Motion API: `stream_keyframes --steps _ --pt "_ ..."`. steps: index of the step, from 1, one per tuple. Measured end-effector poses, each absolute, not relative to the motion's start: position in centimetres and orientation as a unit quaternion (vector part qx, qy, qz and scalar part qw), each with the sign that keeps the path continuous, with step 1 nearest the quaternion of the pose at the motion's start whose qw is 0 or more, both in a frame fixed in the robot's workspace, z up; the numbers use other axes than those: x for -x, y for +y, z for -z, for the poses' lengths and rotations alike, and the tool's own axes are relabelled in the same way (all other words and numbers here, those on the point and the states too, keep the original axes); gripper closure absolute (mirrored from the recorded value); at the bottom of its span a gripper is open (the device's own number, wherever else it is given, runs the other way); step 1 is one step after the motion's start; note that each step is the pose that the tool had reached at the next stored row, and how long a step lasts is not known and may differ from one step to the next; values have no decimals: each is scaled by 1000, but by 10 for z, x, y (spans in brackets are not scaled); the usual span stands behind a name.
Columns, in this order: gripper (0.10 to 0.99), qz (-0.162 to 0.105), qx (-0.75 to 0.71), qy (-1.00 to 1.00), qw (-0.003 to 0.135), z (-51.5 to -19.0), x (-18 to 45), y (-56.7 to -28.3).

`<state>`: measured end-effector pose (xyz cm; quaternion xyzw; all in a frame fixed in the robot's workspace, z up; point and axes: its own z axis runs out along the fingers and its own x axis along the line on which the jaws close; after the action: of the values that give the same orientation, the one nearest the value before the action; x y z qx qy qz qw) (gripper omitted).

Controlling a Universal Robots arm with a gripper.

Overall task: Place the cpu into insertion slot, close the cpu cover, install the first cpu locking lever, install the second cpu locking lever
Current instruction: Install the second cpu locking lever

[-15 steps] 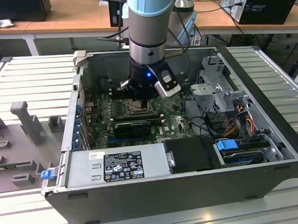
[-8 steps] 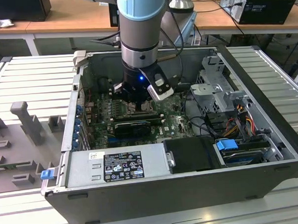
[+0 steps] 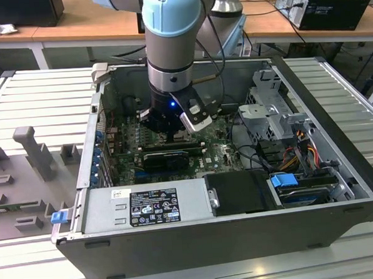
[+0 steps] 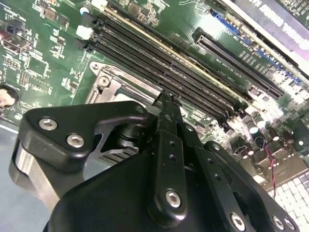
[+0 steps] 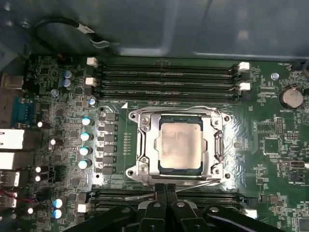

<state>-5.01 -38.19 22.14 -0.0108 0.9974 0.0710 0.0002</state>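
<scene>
The gripper [image 5: 165, 189] is seen in the first wrist view with its two black fingers [image 5: 159, 193] brought together, no gap between them and nothing held, so the jaws are closed and empty. Just ahead of the fingertips the cpu [image 5: 179, 145] is seated flat in the insertion slot [image 5: 157, 166], whose dark rim is visible around the chip's pale metallic face. The cpu cover [image 5: 146, 144] is laid down over the chip, its silver frame bordering the square window through which the chip shows. A thin metal locking lever [image 5: 190, 184] is seen running along the edge of the cover nearest the jaws, passing right at the fingertips; whether it is touched cannot be told. Beyond the socket, on the far side from the jaws, long black memory slots [image 5: 166, 79] are set in the green motherboard [image 5: 270, 140]. In the second wrist view the closed fingers [image 4: 166, 118] are lowered close to the socket's metal frame [image 4: 108, 79]. In the exterior view the gripper [image 3: 167, 131] is held inside the open computer case [image 3: 241, 236], above the motherboard.
</scene>
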Motion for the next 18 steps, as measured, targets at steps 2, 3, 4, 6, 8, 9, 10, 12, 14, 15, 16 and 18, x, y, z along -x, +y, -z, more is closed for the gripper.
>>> stream_keyframes --steps 2,3,4,6,8,9,10,12,14,15,16,18 --pt "980 -74 11 997 1 -221 54 -383" --pt "980 -75 12 997 1 -221 55 -384" --pt "980 -77 17 997 0 -221 56 -385" --pt "980 -81 20 997 0 -221 58 -385" --pt "980 -96 21 995 0 -221 63 -388" --pt "980 -103 21 994 0 -221 65 -391" --pt "980 -112 20 993 1 -220 66 -396" --pt "980 -127 20 992 1 -220 67 -402" --pt "980 -138 20 990 1 -219 67 -407" --pt "980 -142 20 990 1 -219 67 -408" --pt "980 -146 20 989 1 -219 67 -410" --pt "980 -155 20 988 2 -218 68 -412"
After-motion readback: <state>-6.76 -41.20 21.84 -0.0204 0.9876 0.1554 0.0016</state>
